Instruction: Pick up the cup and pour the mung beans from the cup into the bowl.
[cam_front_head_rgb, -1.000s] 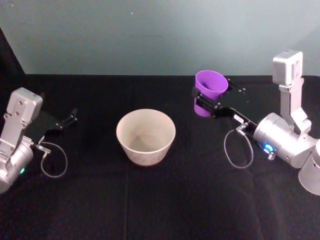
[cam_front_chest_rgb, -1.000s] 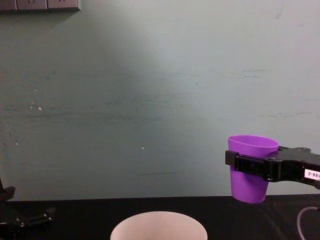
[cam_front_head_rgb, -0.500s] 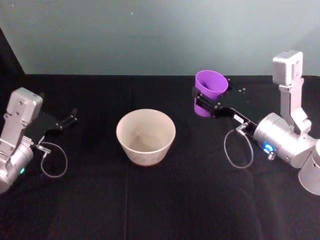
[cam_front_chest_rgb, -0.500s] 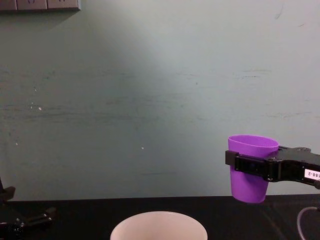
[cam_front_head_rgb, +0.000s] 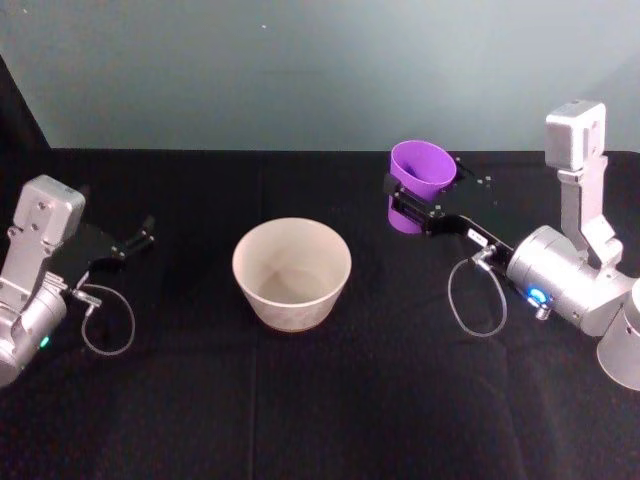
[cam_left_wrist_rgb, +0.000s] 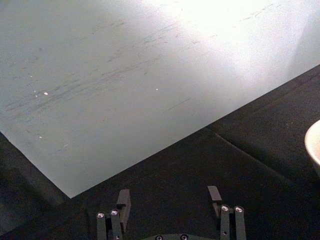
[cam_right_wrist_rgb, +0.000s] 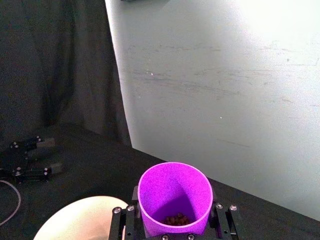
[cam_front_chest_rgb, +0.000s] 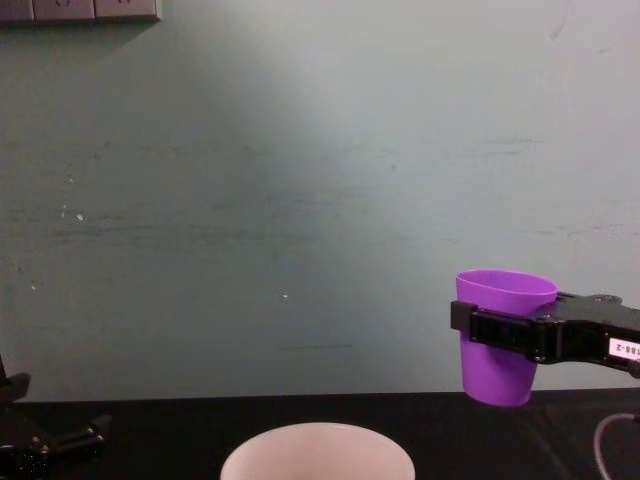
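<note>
Head view: cup (cam_front_head_rgb: 421, 163) upright within right gripper (cam_front_head_rgb: 422, 186), beside bowl (cam_front_head_rgb: 290, 300).

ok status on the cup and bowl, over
Right gripper shut on cup, upright, raised, beans inside. Left gripper open, parked left. Bowl empty, nothing between.

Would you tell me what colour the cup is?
Bright purple; the cup shows best in the chest view.
</note>
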